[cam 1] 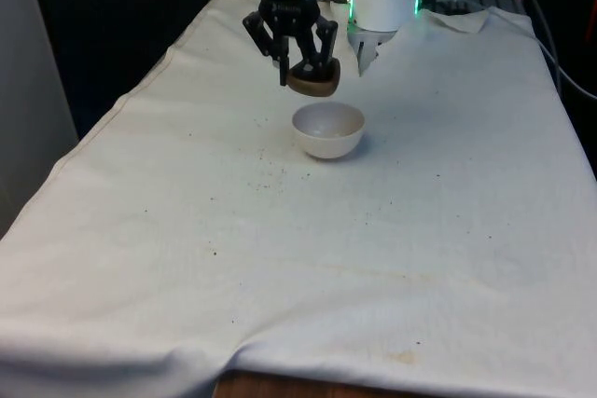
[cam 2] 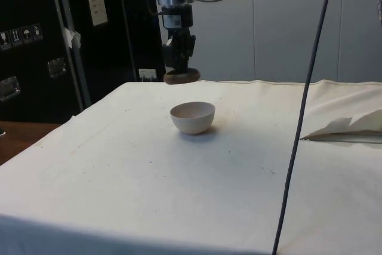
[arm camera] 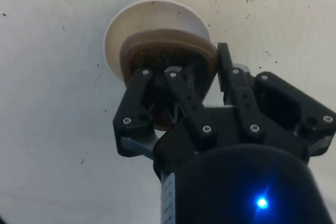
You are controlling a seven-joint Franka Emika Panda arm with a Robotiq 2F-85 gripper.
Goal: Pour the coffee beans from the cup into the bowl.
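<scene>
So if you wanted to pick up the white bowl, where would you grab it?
Probably by the rim, from straight above. The bowl sits upright and open on the cloth, and its round sides curve under, so a side grip could slip. One finger inside the wall and one outside would pinch it. The pincer would first have to let go of the brown cup.

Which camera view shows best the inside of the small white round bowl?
The front view: it looks down into the small white round bowl, seemingly empty. The side view shows mostly its outer wall; in the wrist view the brown wooden cup covers it.
</scene>
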